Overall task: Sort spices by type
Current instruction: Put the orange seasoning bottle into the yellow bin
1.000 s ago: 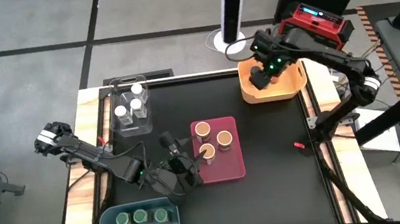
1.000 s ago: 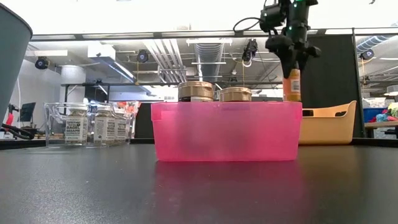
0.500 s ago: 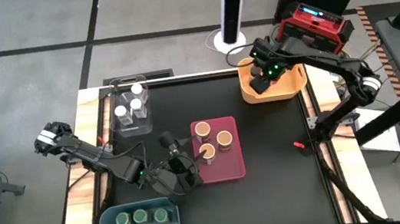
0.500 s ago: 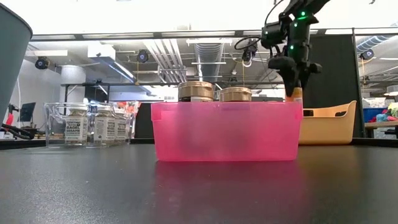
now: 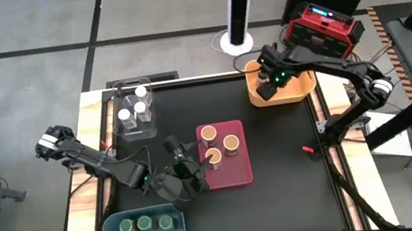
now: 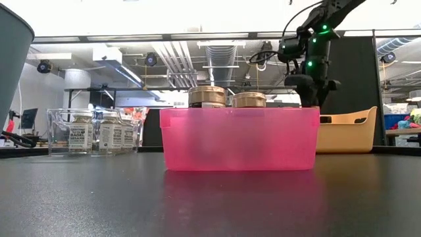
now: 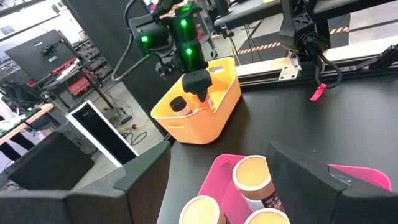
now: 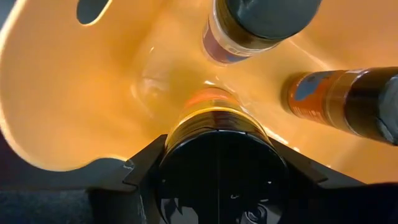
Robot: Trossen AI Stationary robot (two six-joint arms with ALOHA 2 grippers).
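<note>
You get even, bright overhead light in the high view, soft shadows only. Your low view is backlit: ceiling blown out white, the pink bin glows and mirrors faintly on the glossy black table. Your right wrist view sits too close, dark lid soft, glare streaks on the yellow bin wall. Left wrist view: near fingers blurred, edges bowed.

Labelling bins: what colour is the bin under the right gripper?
Orange-yellow bin, clearest in the left wrist view.
</note>
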